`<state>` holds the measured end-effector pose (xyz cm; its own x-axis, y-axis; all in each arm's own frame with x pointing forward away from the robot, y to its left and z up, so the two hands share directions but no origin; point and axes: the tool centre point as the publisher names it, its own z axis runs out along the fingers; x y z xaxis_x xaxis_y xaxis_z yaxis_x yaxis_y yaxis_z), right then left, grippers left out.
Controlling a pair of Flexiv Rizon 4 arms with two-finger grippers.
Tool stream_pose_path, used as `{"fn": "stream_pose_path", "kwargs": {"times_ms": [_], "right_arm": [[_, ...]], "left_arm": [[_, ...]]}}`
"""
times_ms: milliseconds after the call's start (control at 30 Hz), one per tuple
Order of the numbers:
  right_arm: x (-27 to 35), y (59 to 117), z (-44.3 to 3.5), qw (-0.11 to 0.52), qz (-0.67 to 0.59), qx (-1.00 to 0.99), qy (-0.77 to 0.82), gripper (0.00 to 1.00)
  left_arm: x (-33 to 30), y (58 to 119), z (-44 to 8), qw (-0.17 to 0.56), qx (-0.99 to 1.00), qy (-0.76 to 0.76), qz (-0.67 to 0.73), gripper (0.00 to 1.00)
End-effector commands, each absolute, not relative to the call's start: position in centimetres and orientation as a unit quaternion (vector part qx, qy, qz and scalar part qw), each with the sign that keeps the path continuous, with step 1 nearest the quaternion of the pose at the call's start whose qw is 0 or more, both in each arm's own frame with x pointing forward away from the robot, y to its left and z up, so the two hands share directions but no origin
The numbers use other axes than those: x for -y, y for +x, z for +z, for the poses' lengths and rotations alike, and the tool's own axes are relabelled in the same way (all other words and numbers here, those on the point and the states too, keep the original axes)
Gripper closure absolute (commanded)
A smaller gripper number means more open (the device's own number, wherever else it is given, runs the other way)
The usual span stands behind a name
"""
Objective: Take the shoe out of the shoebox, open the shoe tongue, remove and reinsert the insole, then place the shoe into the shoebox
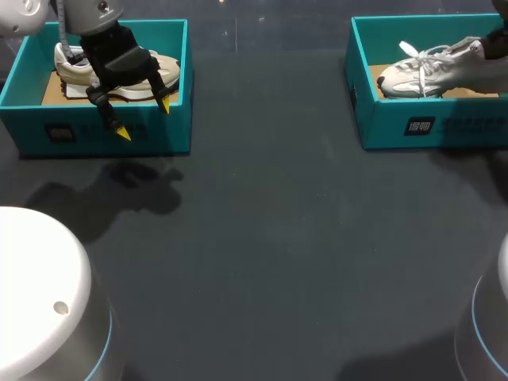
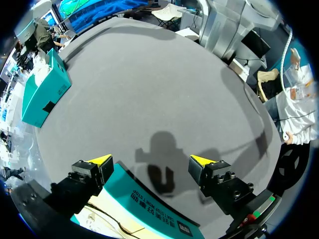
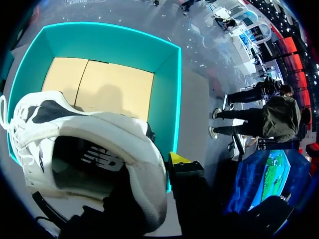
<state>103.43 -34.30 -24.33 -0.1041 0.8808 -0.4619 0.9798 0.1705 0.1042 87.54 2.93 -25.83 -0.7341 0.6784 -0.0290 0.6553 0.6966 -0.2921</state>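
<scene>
Upper right, a white lace-up sneaker (image 1: 429, 71) lay toe-down in its teal cardboard shoebox (image 1: 432, 127), the right gripper (image 3: 152, 186) apparently clamped on its heel. Lifting straight up would have cleared the wall. Upper left, the left gripper (image 1: 144, 119) hung spread apart.

The left arm (image 1: 89, 12), pale grey and rounded at the wrist, comes in at the head view's upper left corner and slants down toward the dark surface. Its black, two-fingered left claw (image 1: 143, 117) hangs tilted, pointing down and forward. The fingers (image 2: 99, 160), each with a bright yellow tip, are spread wide apart, one tip lower than the other in the head view. The right arm (image 1: 498, 36) shows only as a dark sliver at the head view's far right edge. The black right claw (image 3: 187, 174) is mostly hidden, so its grip cannot be made out.
</scene>
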Motion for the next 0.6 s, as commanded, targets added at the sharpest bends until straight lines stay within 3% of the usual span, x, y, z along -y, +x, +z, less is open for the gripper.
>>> {"fn": "stream_pose_path", "kwargs": {"times_ms": [33, 600], "right_arm": [[34.4, 104.6, -25.2, 0.198, -0.125, -0.733, 0.639, 1.00], [35.0, 104.5, -29.2, 0.168, -0.126, -0.749, 0.628, 1.00]], "left_arm": [[-3.0, 87.5, -25.8, 0.040, 0.920, -0.363, 0.142, 0.00], [-3.0, 87.5, -25.8, 0.040, 0.920, -0.363, 0.142, 0.00]]}}
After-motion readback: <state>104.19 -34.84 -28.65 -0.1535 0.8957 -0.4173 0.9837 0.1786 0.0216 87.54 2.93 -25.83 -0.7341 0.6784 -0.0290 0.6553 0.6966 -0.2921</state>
